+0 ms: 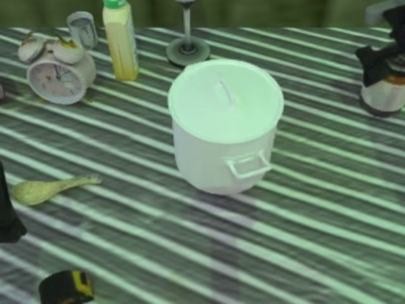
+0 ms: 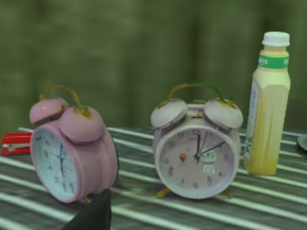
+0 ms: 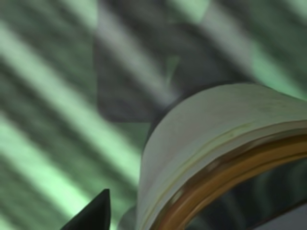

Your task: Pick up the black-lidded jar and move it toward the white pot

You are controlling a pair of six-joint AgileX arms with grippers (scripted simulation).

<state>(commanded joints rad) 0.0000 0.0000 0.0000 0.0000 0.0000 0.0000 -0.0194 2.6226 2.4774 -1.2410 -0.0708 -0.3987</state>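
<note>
Hour numerals 1–12 on the pale alarm clock (image 2: pixel 195 154) dial.

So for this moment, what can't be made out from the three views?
- Top view: the black-lidded jar at the table's right edge has its lid hidden by the right hand; whether the hand is closed on it is unclear.
- Right wrist view: only the jar's body, orange band and part of its lid show; the rest is cut off by the frame edge.
- Top view: the left hand is cut off at the left edge.
- Top view: the yellow-black object is cut off by the bottom edge.
</note>
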